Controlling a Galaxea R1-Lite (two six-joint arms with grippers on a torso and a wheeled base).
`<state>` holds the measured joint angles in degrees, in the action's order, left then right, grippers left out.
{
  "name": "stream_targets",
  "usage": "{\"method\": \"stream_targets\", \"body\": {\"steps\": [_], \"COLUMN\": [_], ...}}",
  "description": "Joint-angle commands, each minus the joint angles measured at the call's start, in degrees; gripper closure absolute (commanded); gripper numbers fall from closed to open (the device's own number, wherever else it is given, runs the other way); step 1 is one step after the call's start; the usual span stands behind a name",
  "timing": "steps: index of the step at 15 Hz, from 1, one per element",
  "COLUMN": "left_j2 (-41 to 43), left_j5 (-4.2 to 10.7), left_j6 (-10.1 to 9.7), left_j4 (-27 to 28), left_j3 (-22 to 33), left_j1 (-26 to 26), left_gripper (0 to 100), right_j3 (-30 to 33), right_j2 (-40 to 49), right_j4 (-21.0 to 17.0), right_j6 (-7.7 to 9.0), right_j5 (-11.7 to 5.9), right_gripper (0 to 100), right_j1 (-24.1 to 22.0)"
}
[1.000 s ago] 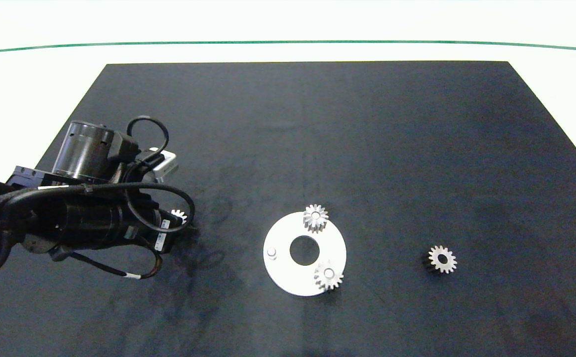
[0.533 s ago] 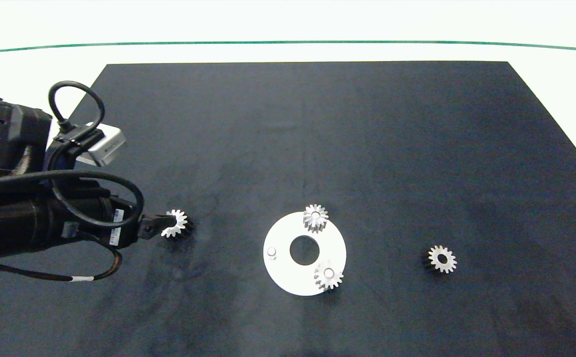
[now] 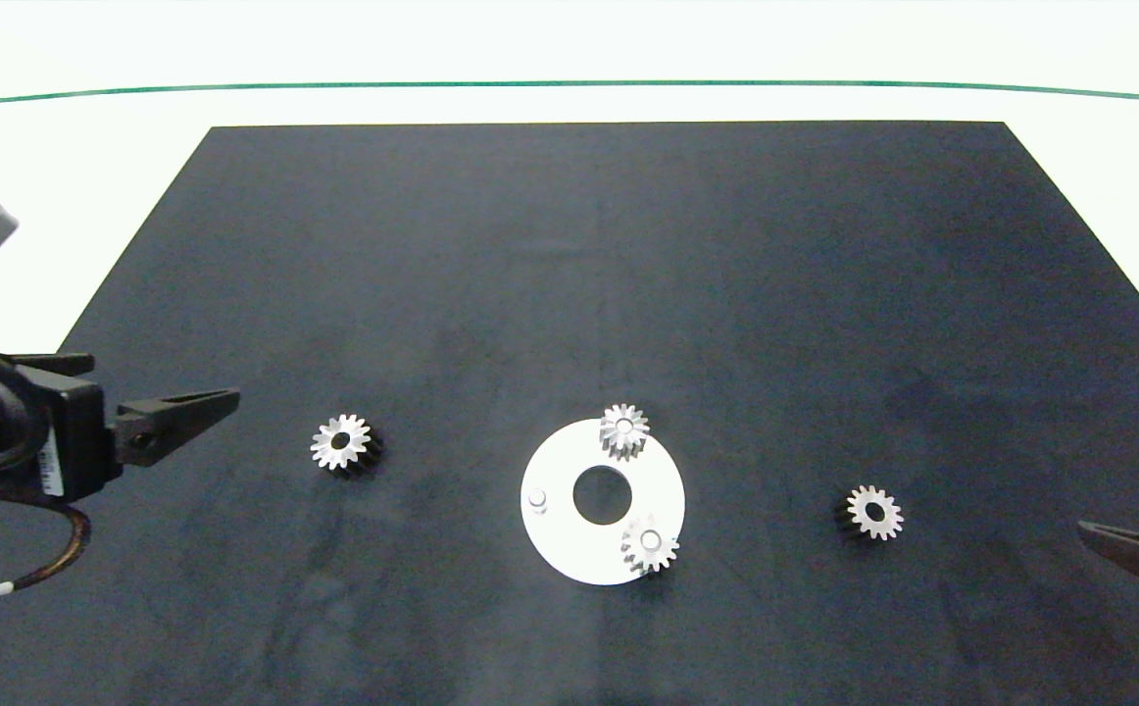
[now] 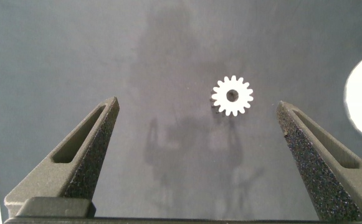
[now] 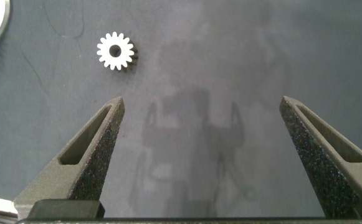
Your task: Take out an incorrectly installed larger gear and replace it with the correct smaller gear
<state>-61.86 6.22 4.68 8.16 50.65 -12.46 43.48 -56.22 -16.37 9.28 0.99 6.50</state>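
Larger gear [image 3: 342, 443] lies flat on the black mat [image 3: 569, 245], at 9 o'clock from the white disc [image 3: 569, 549] and clear of it; smaller gear [image 3: 874, 512] lies alone at 3 o'clock from the disc, which carries two seated gears [image 3: 624, 429] and one bare peg [image 3: 537, 499]. Head view shows both fingers of the left arm but only one of the right at the counter's side edges. The wrist views show both fingers: left claw [image 4: 199, 146] spread wide and empty facing the larger gear, right claw [image 5: 202, 149] wide and empty near the smaller gear.
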Motion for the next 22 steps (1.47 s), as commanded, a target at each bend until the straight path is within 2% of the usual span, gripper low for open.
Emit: {"method": "stream_targets", "body": {"steps": [1,4,7,8,10,12,15,17,20,22], "left_j2": [9.4,13.2,15.0,15.7,16.5,16.7,17.2,17.5,17.8,18.0], "left_j5": [0.11,0.11,0.11,0.11,0.11,0.11,0.11,0.11,0.11,0.11], "left_j6": [-1.08,-2.57,-2.66,-2.66,-2.66,-2.66,-2.66,-2.75,-2.75,-2.75], "left_j4": [1.5,5.0,5.9,6.8,7.4,7.4,7.4,7.4,7.5,7.5], "left_j3": [-2.2,-2.3,-2.3,-2.3,-2.3,-2.3,-2.1,-2.1,-2.2,-2.2], "left_j1": [1.2,1.2,1.2,1.2,1.1,1.2,1.2,1.2,1.2,1.2], "left_gripper": [0,0,0,0,0,0,0,0,0,0], "right_j3": [-0.1,-0.2,-0.2,-0.4,-0.8,-0.9,-1.1,-1.1,-1.1,-1.3], "right_j2": [-8.0,-12.3,-14.3,-14.4,-16.3,-19.2,-23.6,-26.1,-28.4,-29.8], "right_j4": [4.2,6.4,7.2,7.3,7.5,8.9,13.6,15.8,16.4,18.3], "right_j6": [0.65,1.27,1.27,1.18,1.36,1.36,1.45,1.45,1.36,1.36], "right_j5": [-0.37,-1.6,-2.39,-3.18,-5.56,-6.0,-8.19,-8.63,-8.99,-10.04], "right_gripper": [0,0,0,0,0,0,0,0,0,0], "right_j1": [4.2,9.4,14.9,16.4,17.1,17.0,17.4,17.5,18.7,18.7]}}
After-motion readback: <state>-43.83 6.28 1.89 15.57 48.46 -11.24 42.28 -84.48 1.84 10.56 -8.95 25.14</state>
